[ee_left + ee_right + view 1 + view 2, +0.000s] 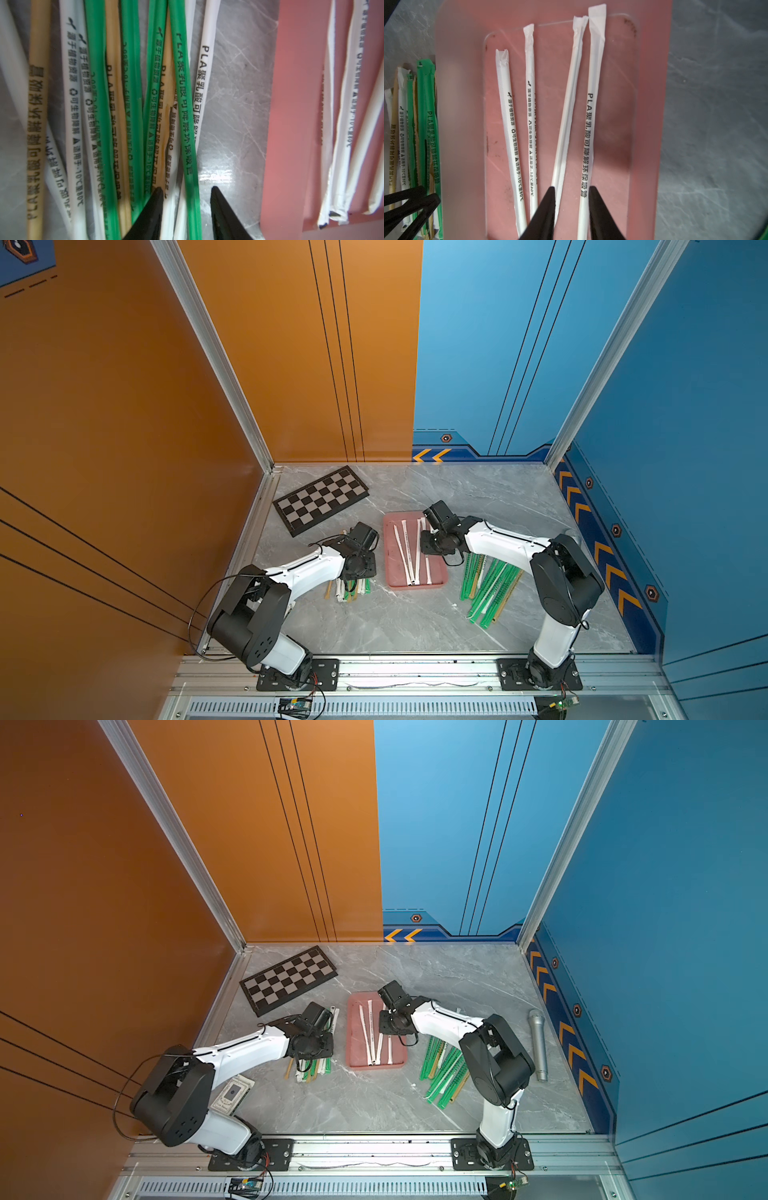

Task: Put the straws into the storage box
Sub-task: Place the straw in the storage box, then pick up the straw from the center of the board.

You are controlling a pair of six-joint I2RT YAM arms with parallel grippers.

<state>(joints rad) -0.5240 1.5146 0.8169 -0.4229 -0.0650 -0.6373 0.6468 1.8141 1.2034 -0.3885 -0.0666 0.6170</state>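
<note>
— Marble tabletop (395, 626), orange and blue walls behind. Largest first?
— One chequered board (320, 499) far left, well apart from one pink storage box (388, 556) at centre; one grey cylinder (538, 1044) by the right wall.
— Straws?
— Four white straws (512, 135) inside the box; left pile (353, 593) and right pile (490, 585) flanking it, too overlapped to count. Open marble along the near edge.
— Grippers?
— Left gripper (187, 193) parted astride a green straw (184, 104), unclamped; right gripper (572, 191) spread over the box, holding nothing.
</note>
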